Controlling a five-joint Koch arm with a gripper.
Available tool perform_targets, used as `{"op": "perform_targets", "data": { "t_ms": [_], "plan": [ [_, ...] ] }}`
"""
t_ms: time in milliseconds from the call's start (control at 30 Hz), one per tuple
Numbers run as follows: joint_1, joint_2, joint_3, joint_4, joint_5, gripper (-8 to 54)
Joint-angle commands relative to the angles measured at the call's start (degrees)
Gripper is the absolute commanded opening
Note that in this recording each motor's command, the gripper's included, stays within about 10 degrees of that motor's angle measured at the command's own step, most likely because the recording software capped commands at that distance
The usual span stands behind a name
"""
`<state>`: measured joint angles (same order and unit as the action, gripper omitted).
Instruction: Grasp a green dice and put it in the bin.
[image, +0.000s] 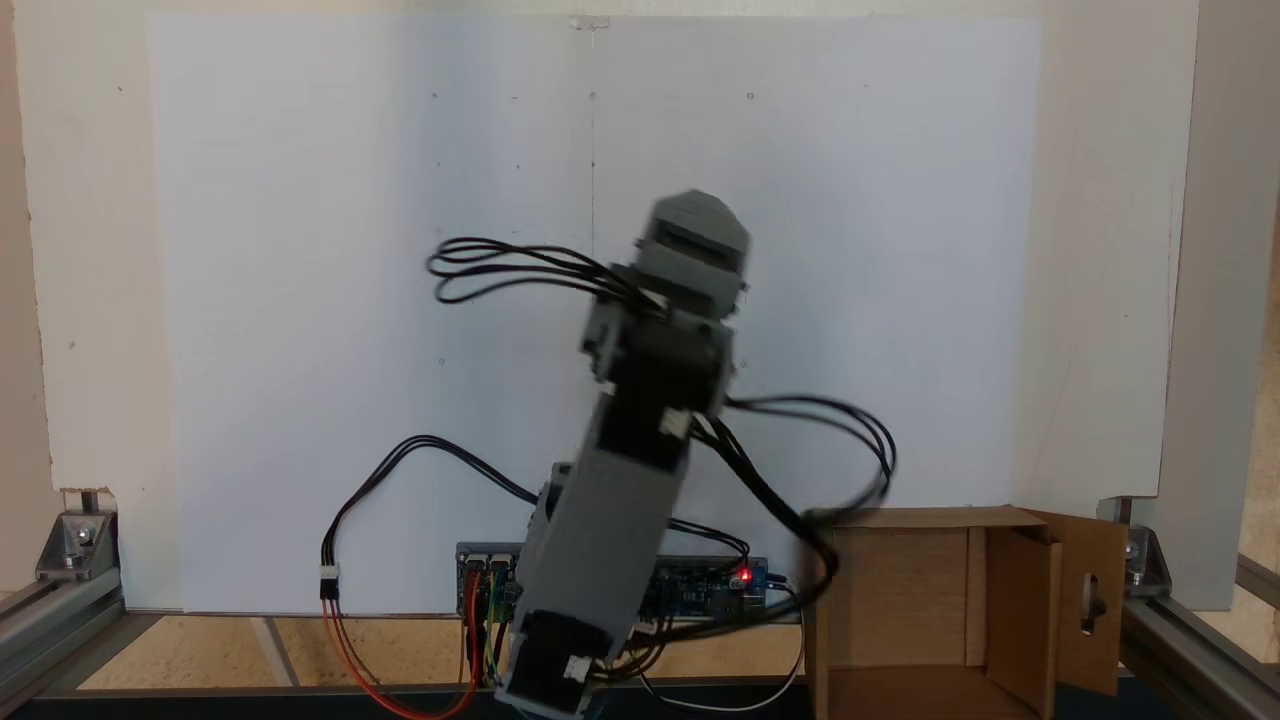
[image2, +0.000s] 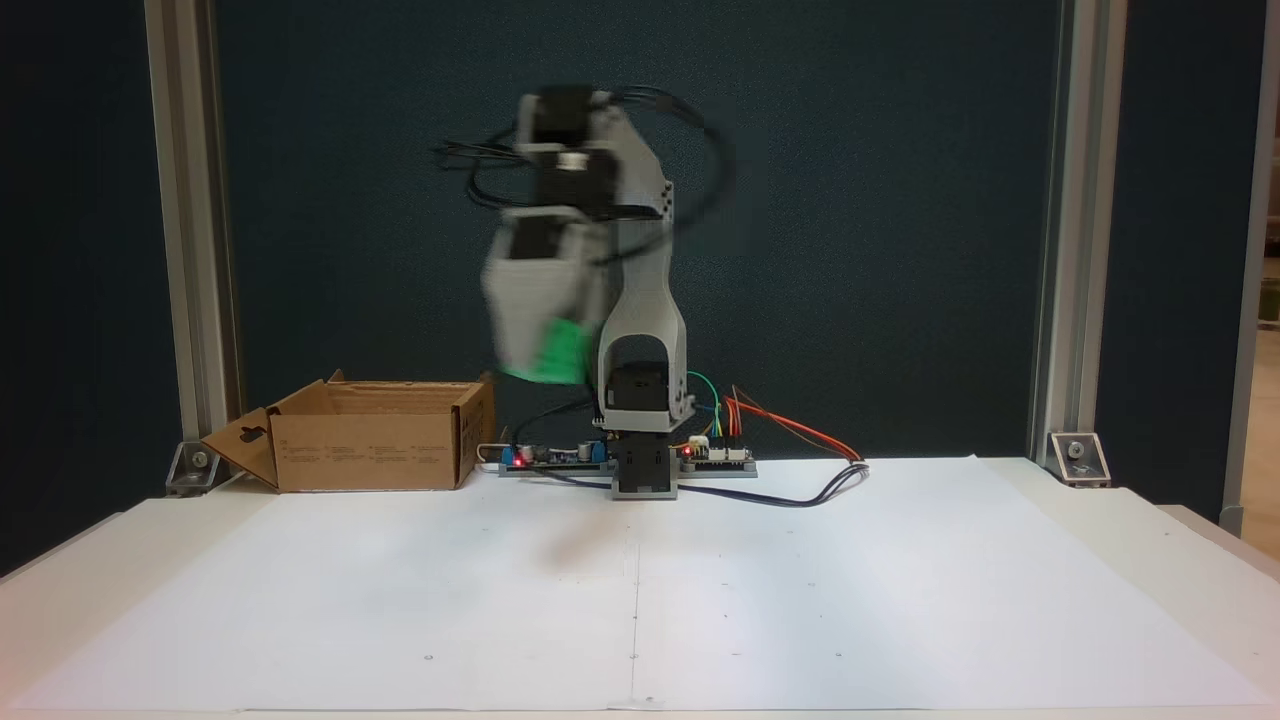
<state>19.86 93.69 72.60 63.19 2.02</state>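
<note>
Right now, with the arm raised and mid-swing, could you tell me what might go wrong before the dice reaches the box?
1. The green dice hangs in the gripper high above the paper, right of the bin in that fixed view; a slip would drop it outside.
2. The arm is motion-blurred, so it seems fast; a loose hold may fail.
3. Black cables loop close to the bin's rim and might snag.

Motion blur smears the gripper (image2: 540, 345) in a fixed view, so its jaws can't be told apart. The green dice (image2: 556, 355) at the fingertips is just a streak, pips unreadable. In a fixed view the arm (image: 640, 400) covers both.
</note>
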Motion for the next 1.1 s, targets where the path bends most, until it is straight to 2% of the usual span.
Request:
{"op": "perform_targets", "data": {
  "t_ms": [0, 233, 533, 733, 967, 1000, 1033, 1067],
  "plan": [
    [8.8, 4.6, -1.5, -0.3, -7.9, 11.5],
    [36.7, 6.6, -3.0, -1.5, -20.0, 11.5],
    [69.8, -7.7, -3.1, -17.6, -29.7, 11.5],
    [82.5, -15.0, -3.0, -19.3, -36.4, 11.5],
    [85.1, -16.3, 1.1, -7.4, -41.6, 11.5],
    [85.0, -16.3, 1.1, -7.4, -41.5, 25.8],
    [84.7, -16.5, 1.3, -7.4, -41.3, 32.1],
    [84.4, -17.0, 2.2, -7.4, -41.3, 34.6]
  ]
}}
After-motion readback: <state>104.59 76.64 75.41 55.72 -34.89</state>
